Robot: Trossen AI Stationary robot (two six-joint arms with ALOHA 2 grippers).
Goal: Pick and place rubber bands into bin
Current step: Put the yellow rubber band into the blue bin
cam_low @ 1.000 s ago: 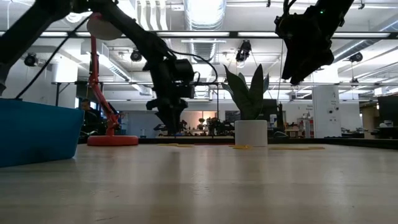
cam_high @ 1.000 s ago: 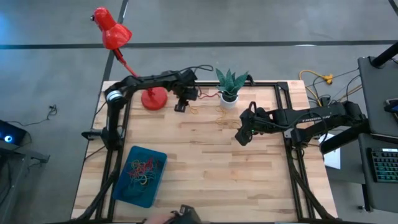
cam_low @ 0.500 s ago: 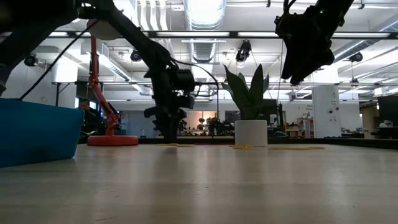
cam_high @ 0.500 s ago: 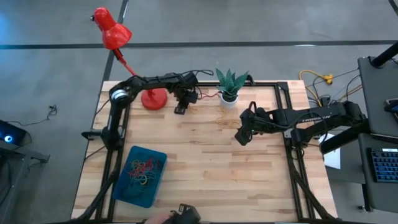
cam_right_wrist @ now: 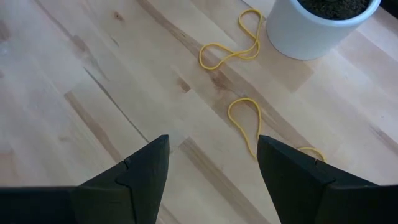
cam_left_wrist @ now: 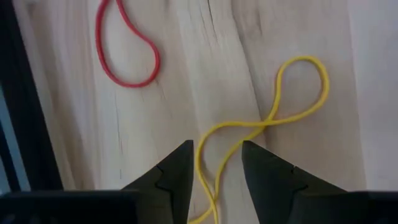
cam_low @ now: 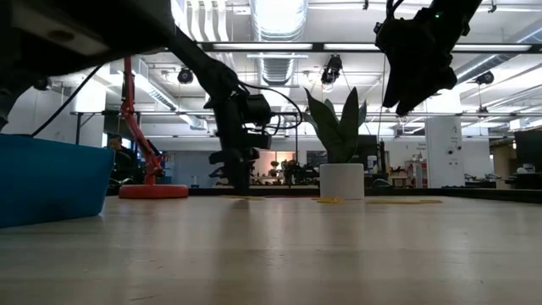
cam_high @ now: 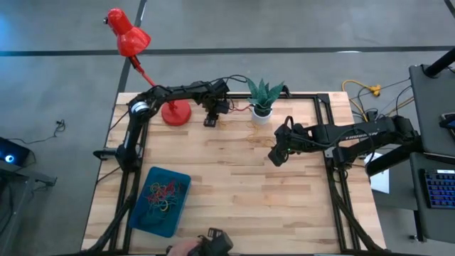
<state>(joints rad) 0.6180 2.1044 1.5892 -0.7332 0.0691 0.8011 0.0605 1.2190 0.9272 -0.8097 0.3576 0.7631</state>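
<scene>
1. Nearest the low camera stands the bin, a teal tray at the table's front left corner, already holding a tangle of rubber bands in red, yellow and green.

2. Mid-table, the right gripper hangs above the boards with its fingers spread wide and nothing between them. In its wrist view, two yellow loops lie ahead of it, toward the white plant pot.

3. Farther back, the left gripper is down low at the table's far edge, between the red lamp base and the pot. Its fingers stand partly apart, straddling the tail of a yellow band; they look unclenched, not yet pinching it.

4. That yellow band is twisted into a figure-eight. Its long axis runs out from the gap between the fingers and slants off to one side, with the larger loop at the far end. A red band lies flat just beside it, apart and off the fingers' line.

5. The left arm is plainly the nearer one for this band. Judging from the straddle, closing on the tail comes next, then a carry back to the front left corner.
</scene>
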